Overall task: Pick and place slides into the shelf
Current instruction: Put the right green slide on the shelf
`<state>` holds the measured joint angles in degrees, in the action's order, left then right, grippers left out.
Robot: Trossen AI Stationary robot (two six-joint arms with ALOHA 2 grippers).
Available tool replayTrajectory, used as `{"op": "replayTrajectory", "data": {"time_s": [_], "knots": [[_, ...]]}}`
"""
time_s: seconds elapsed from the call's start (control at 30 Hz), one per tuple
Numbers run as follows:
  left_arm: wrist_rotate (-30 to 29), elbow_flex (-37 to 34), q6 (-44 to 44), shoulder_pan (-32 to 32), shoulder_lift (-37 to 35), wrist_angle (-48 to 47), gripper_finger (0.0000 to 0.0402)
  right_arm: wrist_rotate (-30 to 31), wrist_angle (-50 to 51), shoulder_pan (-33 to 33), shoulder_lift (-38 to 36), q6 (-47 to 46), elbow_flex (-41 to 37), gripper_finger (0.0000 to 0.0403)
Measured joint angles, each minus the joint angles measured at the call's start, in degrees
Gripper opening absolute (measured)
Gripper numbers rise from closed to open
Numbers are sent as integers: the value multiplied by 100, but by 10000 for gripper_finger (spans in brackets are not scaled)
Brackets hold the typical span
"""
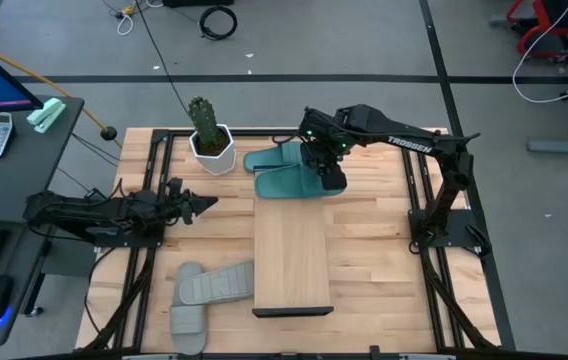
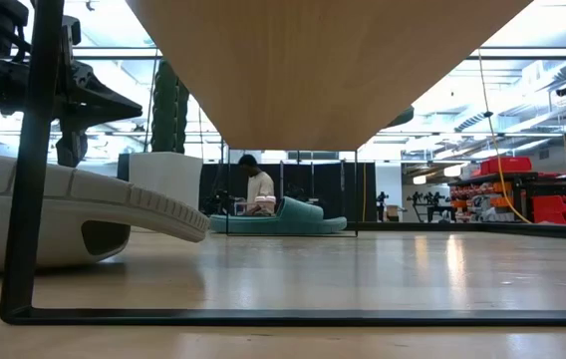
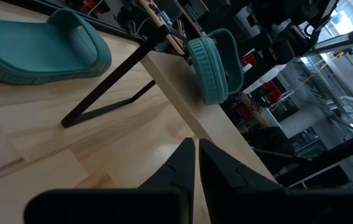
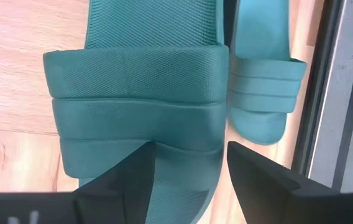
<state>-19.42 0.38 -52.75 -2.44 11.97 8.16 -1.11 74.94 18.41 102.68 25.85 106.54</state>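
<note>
Right gripper spread over a teal slide at the far end of the shelf; left arm parked.

In the high view your right gripper (image 1: pixel 326 172) sits just right of centre in the upper half, fingers spread either side of the strap of a teal slide (image 1: pixel 289 183) that lies at the upper end of the shelf (image 1: pixel 291 250). It probably rests on the board's edge, though the arm hides part of it. The second teal slide (image 1: pixel 272 157) lies just beside it, still on the table (image 1: pixel 374 240). Both grey slides (image 1: pixel 209 285) wait at lower left, beside the shelf, so most of the job remains. Your left gripper (image 1: pixel 202 204) hangs at mid-left with its fingers pressed together and empty, clear of the work.
</note>
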Motion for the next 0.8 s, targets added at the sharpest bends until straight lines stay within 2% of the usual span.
{"op": "replayTrajectory", "data": {"time_s": [0.2, 0.63, 0.8], "knots": [[-2, 0, 0, 0, 0, -2, 32, 191, 9, 4, -123, -153, 0, 204], [-2, 0, -3, 0, 0, -24, 26, -29, 70, -61, -182, -467, 0, 204], [-2, 0, -2, 0, 0, -48, 29, 324, 113, -49, -429, -721, 0, 204]]}}
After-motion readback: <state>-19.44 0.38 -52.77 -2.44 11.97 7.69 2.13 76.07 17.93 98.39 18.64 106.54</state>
